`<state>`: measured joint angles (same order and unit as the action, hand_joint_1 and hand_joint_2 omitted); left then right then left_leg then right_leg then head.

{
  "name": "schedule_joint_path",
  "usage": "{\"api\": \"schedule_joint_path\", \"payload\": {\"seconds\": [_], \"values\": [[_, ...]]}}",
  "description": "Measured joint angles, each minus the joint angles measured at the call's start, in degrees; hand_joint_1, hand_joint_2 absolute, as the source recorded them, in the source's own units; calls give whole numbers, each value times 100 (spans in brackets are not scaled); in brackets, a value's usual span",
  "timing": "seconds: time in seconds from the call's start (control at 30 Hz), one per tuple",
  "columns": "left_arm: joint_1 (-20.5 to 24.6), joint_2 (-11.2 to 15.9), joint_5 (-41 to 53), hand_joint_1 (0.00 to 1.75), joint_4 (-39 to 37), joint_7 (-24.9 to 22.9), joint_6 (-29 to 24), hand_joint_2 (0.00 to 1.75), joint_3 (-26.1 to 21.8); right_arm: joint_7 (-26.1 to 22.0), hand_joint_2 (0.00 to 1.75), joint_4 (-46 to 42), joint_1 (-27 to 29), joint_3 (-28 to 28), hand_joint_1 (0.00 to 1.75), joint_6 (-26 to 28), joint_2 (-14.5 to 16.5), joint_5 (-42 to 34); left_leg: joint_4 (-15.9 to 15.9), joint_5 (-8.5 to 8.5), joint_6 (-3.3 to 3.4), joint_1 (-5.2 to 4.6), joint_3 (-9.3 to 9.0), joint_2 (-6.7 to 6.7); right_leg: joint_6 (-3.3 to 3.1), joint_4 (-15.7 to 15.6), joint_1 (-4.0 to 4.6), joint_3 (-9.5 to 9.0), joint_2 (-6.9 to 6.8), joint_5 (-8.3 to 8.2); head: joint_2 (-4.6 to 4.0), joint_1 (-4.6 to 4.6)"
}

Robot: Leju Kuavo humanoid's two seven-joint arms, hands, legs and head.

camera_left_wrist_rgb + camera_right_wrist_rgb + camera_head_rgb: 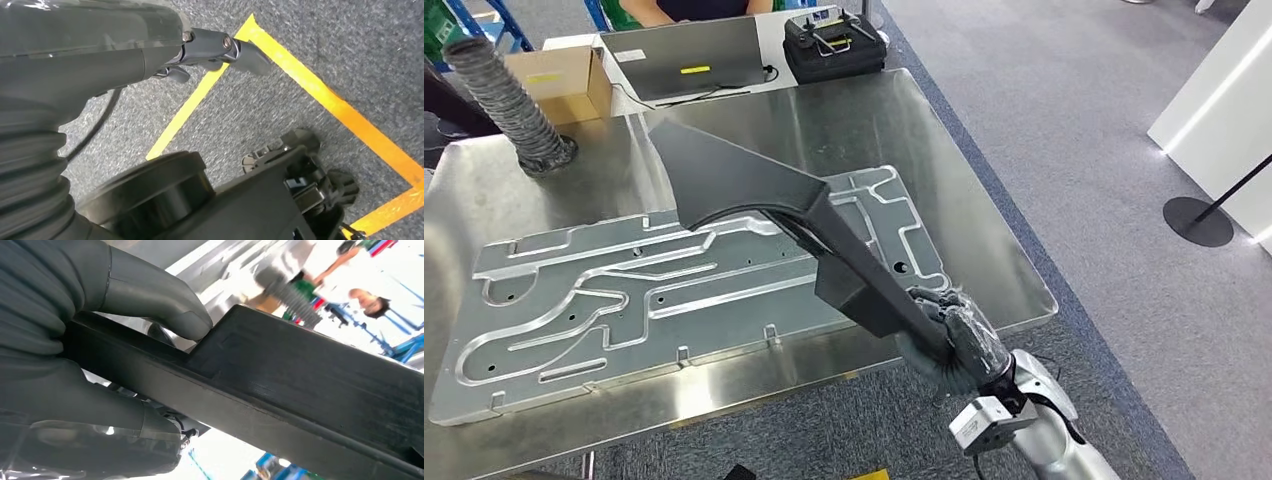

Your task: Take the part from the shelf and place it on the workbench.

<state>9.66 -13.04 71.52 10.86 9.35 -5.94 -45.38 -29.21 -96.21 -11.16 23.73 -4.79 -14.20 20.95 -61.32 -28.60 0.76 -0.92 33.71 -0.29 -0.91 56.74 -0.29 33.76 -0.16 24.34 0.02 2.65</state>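
The right hand [952,335] grips the narrow end of the long black part [784,215]; in the head view most of its fingers are hidden behind that end, and in the right wrist view the thumb [165,302] presses on the part's [300,385] upper face where a raised step begins, with the remaining fingers wrapped beneath. The part's far end is cut off at the edge of the wrist view. The long axis of the part runs diagonally from the hand, near the front right edge of the steel workbench [894,120], up and to the left, ending in a broad flared end that points toward the back left. It is carried above the machined metal plate [624,300]; whether any portion touches the plate cannot be determined. The left hand [220,50] hangs over grey carpet with yellow tape lines [320,95]; a few fingers show extended with nothing in them, the rest are cut off. At the back of the bench stand a ribbed hose [509,105], a cardboard box [564,80], a laptop [689,55] and a black controller [834,45]. A person [360,295] appears blurred in the right wrist view.
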Motion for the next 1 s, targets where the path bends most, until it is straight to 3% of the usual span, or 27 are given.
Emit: {"api": "schedule_joint_path", "payload": {"seconds": [0.07, 0.1, 0.13, 0.17, 0.2, 0.23, 0.3, 0.43, 0.5, 0.6, 0.63, 0.67, 0.7, 0.8, 0.87, 0.93, 1.0], "values": [[0, 3, 2, 0, 0, 13, 2, 175, 0, 103, 175, 90, -254, -42, 175, 83, -108, 204, -727, -354, -66, 56, 356, -2, -12, -13, -11, -10, -7, -1, 0, -1], [-2, 7, 3, 0, 0, 19, 6, 175, 0, 154, 175, 166, -388, -66, 175, 135, -172, 331, -1084, -478, -97, 86, 546, -1, -8, -9, -14, -9, -7, 4, 0, -1], [-5, 9, 7, 0, 0, 24, 12, 175, 0, 206, 175, 251, -520, -87, 175, 191, -235, 465, -1284, -497, -124, 113, 665, 0, 1, -2, -20, -10, -7, 12, 0, -1], [-8, 11, 11, 0, 0, 31, 20, 175, 0, 257, 175, 353, -662, -103, 175, 245, -301, 605, -1255, -396, -148, 137, 675, 3, 17, 11, -31, -13, -7, 23, 0, -1], [-9, 12, 15, 0, 0, 38, 30, 175, 0, 311, 175, 472, -817, -115, 175, 303, -367, 756, -996, -195, -169, 159, 571, 6, 39, 29, -45, -19, -6, 39, 0, -1], [-7, 12, 18, 0, 0, 46, 39, 175, 0, 367, 175, 594, -982, -122, 175, 361, -426, 903, -584, 42, -186, 180, 392, 12, 69, 53, -61, -26, -4, 59, 0, -1], [5, 10, 20, 0, 0, 59, 59, 175, 1, 484, 175, 896, -1312, -128, 175, 526, -538, 1263, 87, 304, -174, 187, 88, 15, 138, 99, -63, -21, 3, 92, 0, -1], [19, 10, 20, 0, 0, 74, 81, 175, 3, 678, 175, 1671, -1931, -65, 175, 1049, -664, 2183, 284, 343, -3, 143, 40, -12, 283, 96, -68, 6, -1, 78, 0, -1], [36, 8, 20, 0, 0, 84, 85, 175, 8, 760, 175, 2092, -2136, -7, 175, 1307, -712, 2596, 326, 378, 73, 154, 31, -24, 335, 223, -84, 62, -3, 168, 0, -1], [47, 7, 31, 0, 0, 99, 89, 175, 14, 866, 175, 2814, -2464, 153, 175, 1701, -750, 3141, 340, 388, 124, 135, 31, -39, 357, 1183, -88, 560, 6, 585, 0, -1], [50, 7, 41, 0, 0, 106, 93, 175, 18, 912, 175, 3180, -2629, 256, 175, 1849, -736, 3371, 337, 383, 133, 118, 31, -37, 353, 1485, -87, 736, 7, 652, 0, -1], [56, 7, 55, 0, 0, 120, 98, 175, 25, 970, 175, 3587, -2777, 372, 175, 2005, -723, 3626, 334, 378, 141, 102, 26, -39, 339, 1600, -83, 824, 7, 612, 0, -1], [62, 6, 73, 0, 0, 137, 102, 175, 37, 1027, 175, 3937, -2881, 466, 175, 2132, -712, 3847, 331, 371, 147, 92, 15, -49, 314, 1489, -73, 799, 8, 471, 0, -1], [70, -1, 128, 0, 0, 165, 104, 175, 96, 1116, 175, 4632, -3083, 631, 175, 2385, -689, 4195, 319, 342, 145, 60, -8, -103, 192, 477, -17, 372, 9, -42, 0, -1], [79, -7, 162, 0, 0, 165, 96, 175, 142, 1123, 175, 5046, -3239, 735, 175, 2508, -656, 4290, 317, 337, 110, 44, 17, -112, 151, 148, 17, 246, 4, -100, 0, -1], [79, -6, 195, 0, 1, 161, 67, 175, 169, 1116, 175, 5351, -3323, 801, 175, 2568, -613, 4329, 324, 325, 57, 38, 25, -112, 136, 102, 13, 233, 3, -97, 0, 0], [81, -5, 219, 0, 2, 155, 13, 175, 192, 1103, 175, 5586, -3374, 847, 175, 2597, -543, 4362, 150, 188, -6, 29, 84, -94, 99, 40, -23, 190, 1, -106, 0, -1]]}}
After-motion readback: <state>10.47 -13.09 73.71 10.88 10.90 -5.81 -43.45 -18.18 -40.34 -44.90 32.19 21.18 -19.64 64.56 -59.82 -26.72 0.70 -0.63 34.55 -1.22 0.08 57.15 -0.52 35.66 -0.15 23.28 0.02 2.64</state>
